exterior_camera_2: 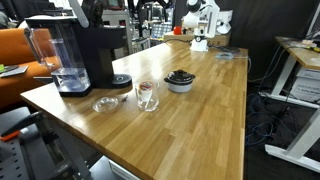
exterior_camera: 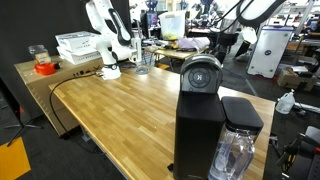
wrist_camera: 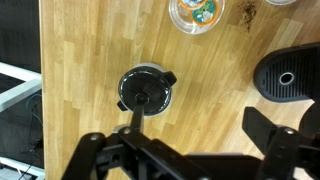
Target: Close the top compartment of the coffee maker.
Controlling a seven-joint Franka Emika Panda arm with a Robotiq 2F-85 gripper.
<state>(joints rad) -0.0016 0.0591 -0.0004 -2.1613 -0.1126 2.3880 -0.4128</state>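
Note:
The coffee maker (exterior_camera: 198,130) is a tall matte-black box at the near end of the wooden table, and it also shows in an exterior view (exterior_camera_2: 95,50). Its top compartment lid (exterior_camera: 201,72) stands raised, with the silver-grey ring facing out. The clear water tank (exterior_camera: 240,145) sits at its side. My gripper (wrist_camera: 180,148) shows in the wrist view, open and empty, high above the table. A black rounded part with a small hole (wrist_camera: 290,75) lies at the right edge of the wrist view; it looks like the machine's base tray.
A black round dish with a handle (wrist_camera: 145,90) sits under the wrist camera and shows in an exterior view (exterior_camera_2: 180,80). A glass (exterior_camera_2: 146,95) and a clear dish (exterior_camera_2: 105,103) stand by the machine. A white arm (exterior_camera: 105,40) and white trays (exterior_camera: 77,45) are at the far end.

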